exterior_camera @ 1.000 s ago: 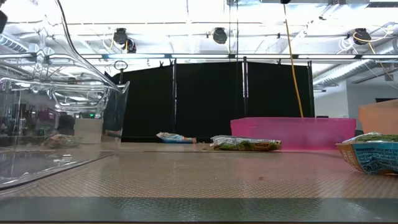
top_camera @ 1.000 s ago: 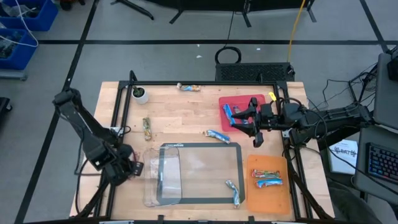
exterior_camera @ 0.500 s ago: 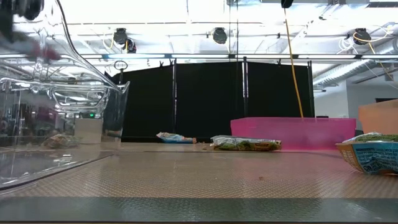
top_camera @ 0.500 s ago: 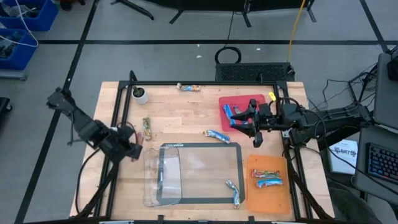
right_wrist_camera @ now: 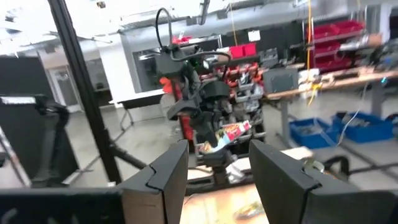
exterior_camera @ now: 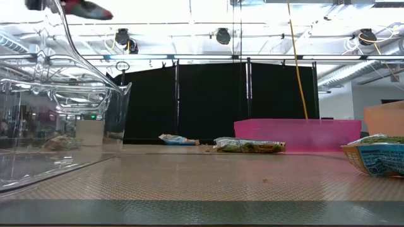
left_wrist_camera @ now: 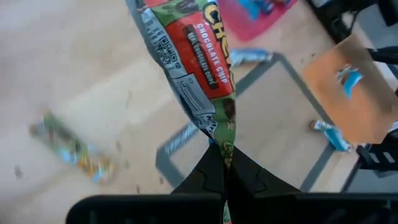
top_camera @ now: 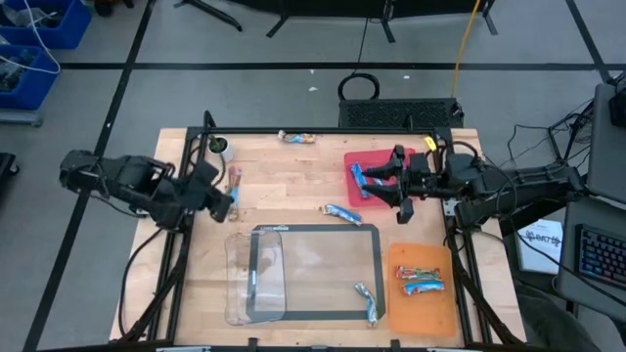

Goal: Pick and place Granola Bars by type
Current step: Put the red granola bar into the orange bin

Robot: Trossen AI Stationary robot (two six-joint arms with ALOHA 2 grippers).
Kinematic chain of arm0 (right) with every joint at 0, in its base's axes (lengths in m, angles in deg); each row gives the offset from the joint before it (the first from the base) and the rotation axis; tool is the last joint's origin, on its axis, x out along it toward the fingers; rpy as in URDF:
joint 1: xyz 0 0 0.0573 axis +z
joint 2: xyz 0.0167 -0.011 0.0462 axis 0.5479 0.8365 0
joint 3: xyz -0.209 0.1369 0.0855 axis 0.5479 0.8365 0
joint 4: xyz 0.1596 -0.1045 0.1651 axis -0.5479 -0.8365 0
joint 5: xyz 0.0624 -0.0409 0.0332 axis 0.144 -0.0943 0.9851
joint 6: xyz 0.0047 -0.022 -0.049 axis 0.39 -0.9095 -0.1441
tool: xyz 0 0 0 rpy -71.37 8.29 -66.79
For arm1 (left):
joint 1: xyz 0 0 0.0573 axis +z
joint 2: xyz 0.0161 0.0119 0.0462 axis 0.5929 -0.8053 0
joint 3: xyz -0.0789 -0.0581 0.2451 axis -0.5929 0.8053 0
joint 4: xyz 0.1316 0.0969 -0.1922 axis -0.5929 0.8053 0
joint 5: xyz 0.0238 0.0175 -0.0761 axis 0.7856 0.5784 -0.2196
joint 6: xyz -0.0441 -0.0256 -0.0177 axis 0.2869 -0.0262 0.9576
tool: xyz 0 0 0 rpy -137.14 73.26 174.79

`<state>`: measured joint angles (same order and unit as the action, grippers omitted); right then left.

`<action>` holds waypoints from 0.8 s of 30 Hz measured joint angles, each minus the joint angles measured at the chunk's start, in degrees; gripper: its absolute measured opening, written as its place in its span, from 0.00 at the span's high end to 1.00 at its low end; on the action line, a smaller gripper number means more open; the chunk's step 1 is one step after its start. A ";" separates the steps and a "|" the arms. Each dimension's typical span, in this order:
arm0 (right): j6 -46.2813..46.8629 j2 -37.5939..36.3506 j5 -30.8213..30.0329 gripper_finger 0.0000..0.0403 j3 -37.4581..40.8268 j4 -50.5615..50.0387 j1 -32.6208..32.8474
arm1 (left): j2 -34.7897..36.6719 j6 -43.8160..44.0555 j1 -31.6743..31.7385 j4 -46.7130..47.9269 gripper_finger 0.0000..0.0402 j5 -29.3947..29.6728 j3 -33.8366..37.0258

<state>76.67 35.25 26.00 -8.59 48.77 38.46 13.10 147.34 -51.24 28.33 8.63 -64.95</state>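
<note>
My left gripper (top_camera: 225,198) hovers over the table's left part, shut on a red and green "chocolate chip" granola bar (left_wrist_camera: 196,59); that bar shows as a red blur (exterior_camera: 88,8) high in the low view. A tan-green bar (left_wrist_camera: 68,148) lies flat on the wood below it. My right gripper (right_wrist_camera: 217,177) is open above the red tray (top_camera: 377,161), where a blue bar (top_camera: 362,180) lies. Other bars lie flat: a blue one (top_camera: 341,211) mid-table, one (top_camera: 297,137) by the far edge, one (top_camera: 368,299) on the mat, two (top_camera: 419,280) on the orange tray. My left gripper pinches the bar's crimped wrapper end (left_wrist_camera: 224,144) between its two shut fingers. The bar sticks out forward past the fingertips, along their line. It is lifted clear of the table, and nothing else touches it.
A clear plastic container (top_camera: 256,279) sits on the grey-framed mat (top_camera: 377,244) at its left side. A small white plant pot (top_camera: 221,148) stands at the far left corner. The orange tray (top_camera: 423,311) lies near the right edge. Black frame rails run along the table's sides.
My left arm has swung from beside the clear container at the near left toward the far edge, rising, and now points toward the table's middle with the red-green bar carried above the wood. The right arm has stayed above the red tray.
</note>
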 joint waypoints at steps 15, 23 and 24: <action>-5.90 12.41 1.28 0.43 -16.97 -3.42 -8.09 | -15.39 -44.90 13.39 -21.48 1.00 -1.57 -13.00; -5.88 15.33 1.45 0.38 -20.12 -2.88 -10.59 | -20.30 -60.34 16.79 -34.98 1.00 -5.50 -16.63; -5.91 15.40 1.46 0.38 -20.13 -3.03 -10.87 | -20.61 -61.28 17.11 -36.41 1.00 -6.59 -16.80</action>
<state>70.76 50.65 27.46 -28.72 45.74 27.59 -7.51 86.06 -34.12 -8.08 2.04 -81.75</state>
